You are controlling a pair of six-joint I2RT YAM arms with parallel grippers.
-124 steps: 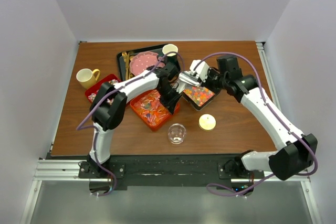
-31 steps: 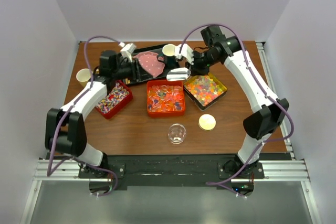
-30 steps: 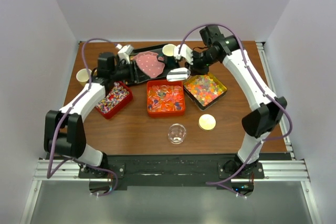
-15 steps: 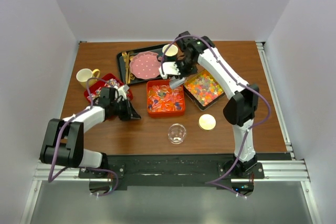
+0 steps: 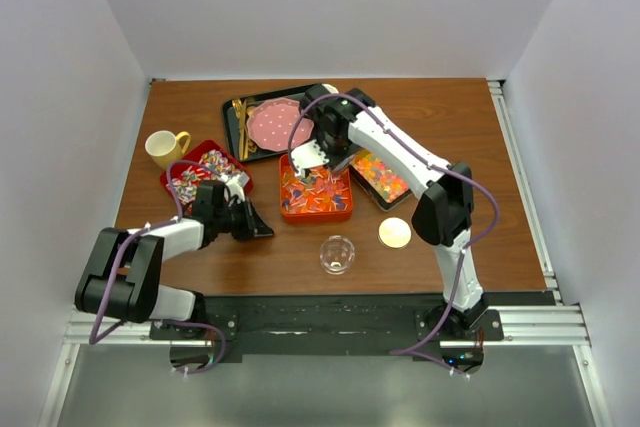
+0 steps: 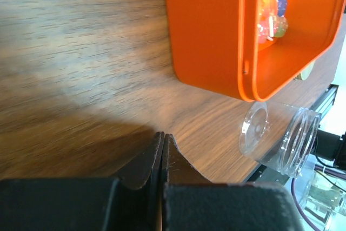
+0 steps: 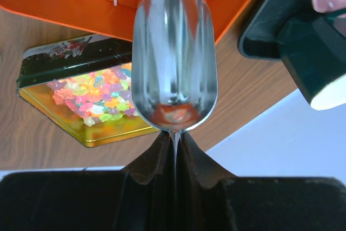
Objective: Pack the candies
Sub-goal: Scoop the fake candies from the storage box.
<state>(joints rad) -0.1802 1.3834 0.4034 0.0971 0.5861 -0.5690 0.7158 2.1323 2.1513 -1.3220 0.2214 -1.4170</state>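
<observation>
The candies lie in three containers: orange-red pieces in an orange tray [image 5: 316,209], wrapped mixed pieces in a red tray [image 5: 205,169], and tiny star pieces in a gold tin [image 5: 388,179]. My right gripper [image 5: 311,153] hangs over the orange tray's far edge, shut on the handle of a metal scoop [image 7: 174,58]. The scoop's bowl is empty, and its tip reaches over the orange tray's rim [image 7: 81,10]. My left gripper [image 5: 256,230] lies low on the table left of the orange tray [image 6: 211,36]; its jaws [image 6: 162,139] are shut with nothing between them.
A clear jar [image 5: 337,254] stands near the front with its round lid [image 5: 395,233] to its right. A black tray [image 5: 232,119] at the back holds a pink dotted plate [image 5: 275,125] and gold cutlery. A yellow mug [image 5: 166,147] stands at the left.
My left arm came down from the back tray to the table by the red tray, and its gripper shut. My right arm swung the scoop left, from above the tin to the orange tray.
</observation>
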